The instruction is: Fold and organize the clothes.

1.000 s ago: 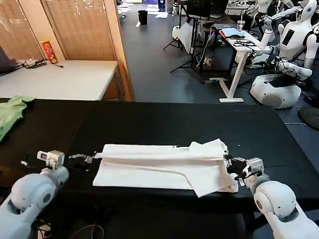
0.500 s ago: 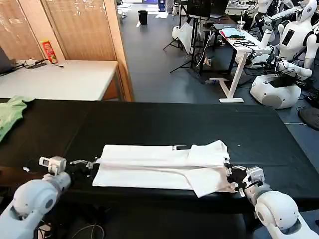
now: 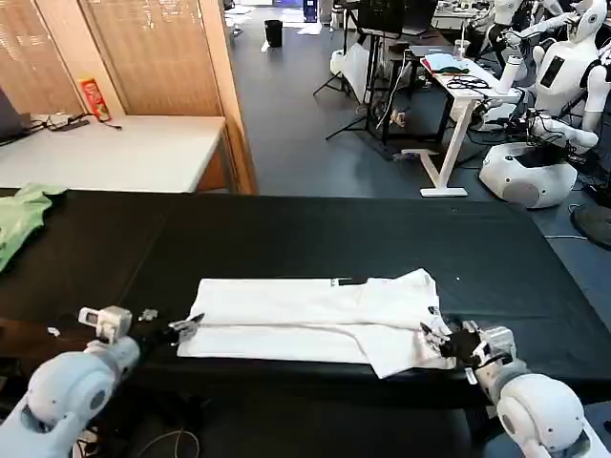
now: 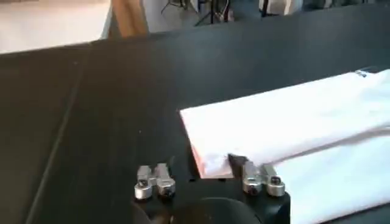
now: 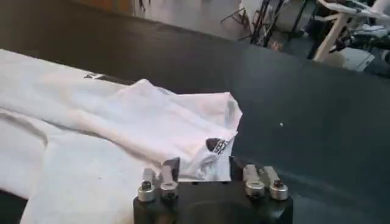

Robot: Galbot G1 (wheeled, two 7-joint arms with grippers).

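Note:
The clothes, a white T-shirt [image 3: 315, 320], lie folded into a long band across the near part of the black table [image 3: 315, 234]. One sleeve sticks out at the right end, with a small dark print [image 5: 217, 145] near its edge. My left gripper [image 3: 183, 327] is at the shirt's left end, open. In the left wrist view the shirt [image 4: 286, 115] has a corner lying between the spread fingers of the left gripper [image 4: 207, 175]. My right gripper [image 3: 436, 335] is at the sleeve end, open too. The edge of the shirt [image 5: 122, 128] rests between the fingers of the right gripper [image 5: 207, 178].
A light green garment [image 3: 21, 215] lies at the table's far left corner. Behind it stands a white table [image 3: 115, 153] with a red can [image 3: 94, 97]. White robots [image 3: 563, 86] and a desk stand in the room at the back right. Both grippers are close to the table's front edge.
Both grippers came back toward the table's front edge and let go of the shirt ends. The raised fold now lies flat.

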